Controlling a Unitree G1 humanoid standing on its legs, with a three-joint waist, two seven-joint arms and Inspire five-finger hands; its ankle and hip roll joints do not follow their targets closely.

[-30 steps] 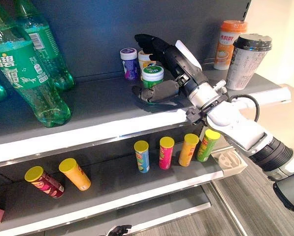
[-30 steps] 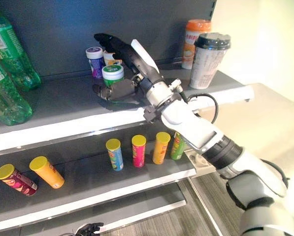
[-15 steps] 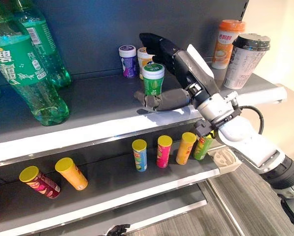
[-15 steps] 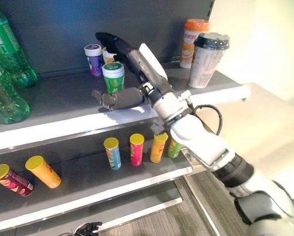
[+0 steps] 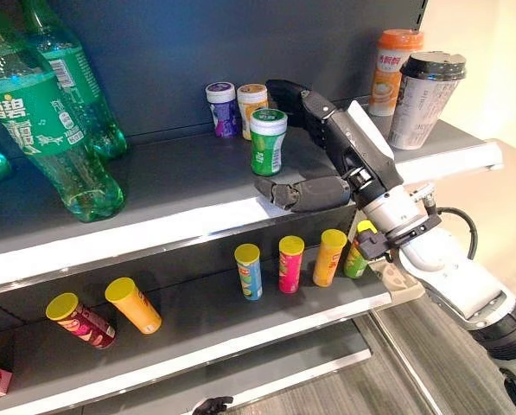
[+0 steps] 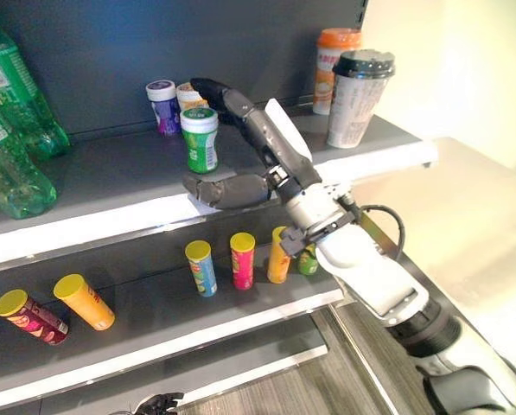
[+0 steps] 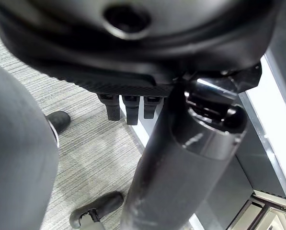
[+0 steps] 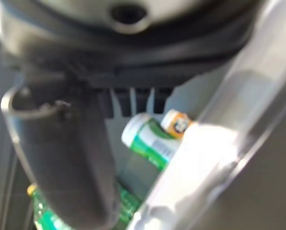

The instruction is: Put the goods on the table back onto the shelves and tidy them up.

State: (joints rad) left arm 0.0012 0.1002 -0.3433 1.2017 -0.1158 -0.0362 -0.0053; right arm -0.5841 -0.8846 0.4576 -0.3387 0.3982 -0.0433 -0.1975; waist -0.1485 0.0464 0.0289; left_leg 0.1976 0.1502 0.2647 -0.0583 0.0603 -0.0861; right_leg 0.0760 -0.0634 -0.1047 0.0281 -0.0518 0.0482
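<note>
A green jar with a green lid (image 5: 267, 141) stands upright on the upper shelf (image 5: 154, 199), in front of a purple jar (image 5: 221, 108) and an orange jar (image 5: 251, 97). My right hand (image 5: 344, 143) is open just right of the green jar, fingers stretched towards the back wall, apart from the jar. Its thumb (image 5: 305, 192) lies over the shelf's front edge. The right wrist view shows the green jar (image 8: 150, 139) past the straight fingers. My left hand (image 7: 128, 72) hangs open above the floor, holding nothing.
A tall lidded cup (image 5: 422, 99) and an orange-capped bottle (image 5: 389, 60) stand at the shelf's right end, green bottles (image 5: 50, 130) at its left. On the lower shelf (image 5: 206, 328) several small cans stand (image 5: 290, 264).
My right hand has drawn back to the right and towards the shelf's front edge. The green jar, earlier between fingers and thumb, now stands free.
</note>
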